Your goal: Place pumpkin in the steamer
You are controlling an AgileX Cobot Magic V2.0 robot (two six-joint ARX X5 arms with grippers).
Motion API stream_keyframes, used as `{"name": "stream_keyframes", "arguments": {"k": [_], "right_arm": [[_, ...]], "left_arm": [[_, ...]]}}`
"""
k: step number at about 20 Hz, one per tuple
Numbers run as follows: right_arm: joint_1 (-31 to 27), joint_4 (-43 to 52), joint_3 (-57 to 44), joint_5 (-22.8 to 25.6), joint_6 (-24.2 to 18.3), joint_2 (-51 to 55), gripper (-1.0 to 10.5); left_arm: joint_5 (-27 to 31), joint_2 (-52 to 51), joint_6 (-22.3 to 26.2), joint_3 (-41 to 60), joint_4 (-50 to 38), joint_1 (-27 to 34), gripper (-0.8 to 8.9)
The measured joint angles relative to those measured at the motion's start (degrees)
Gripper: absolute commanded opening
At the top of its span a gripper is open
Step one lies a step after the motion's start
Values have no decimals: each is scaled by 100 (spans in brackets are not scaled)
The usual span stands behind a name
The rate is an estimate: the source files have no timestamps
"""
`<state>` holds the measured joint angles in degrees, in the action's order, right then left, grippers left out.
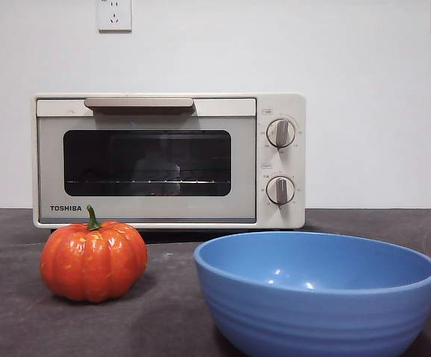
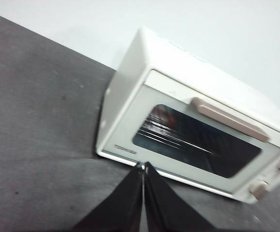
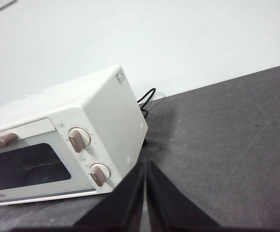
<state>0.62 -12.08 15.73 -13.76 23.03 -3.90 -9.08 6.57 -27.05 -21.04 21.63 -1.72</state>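
The orange ribbed pumpkin (image 1: 93, 261) with a green stem sits on the dark table in the front view, at the left, in front of the steamer. The cream-white TOSHIBA steamer (image 1: 169, 160) stands behind it with its dark glass door closed. It also shows in the left wrist view (image 2: 198, 130) and the right wrist view (image 3: 63, 140). My left gripper (image 2: 143, 166) is shut and empty, above the table near the steamer's front. My right gripper (image 3: 145, 165) is shut and empty, by the steamer's knob side. Neither gripper shows in the front view.
A wide blue ribbed bowl (image 1: 316, 294) stands near the camera at the right front, right of the pumpkin. A black power cord (image 3: 147, 99) runs behind the steamer. Wall sockets (image 1: 114, 15) sit high on the white wall.
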Motion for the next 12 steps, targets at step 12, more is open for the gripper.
{"name": "stream_keyframes", "arguments": {"k": [12], "right_arm": [[2,-1646,2284,-1349,-706,-2120,5]], "left_arm": [[-1123,1818,1320,-2017,1554,0,16]]}}
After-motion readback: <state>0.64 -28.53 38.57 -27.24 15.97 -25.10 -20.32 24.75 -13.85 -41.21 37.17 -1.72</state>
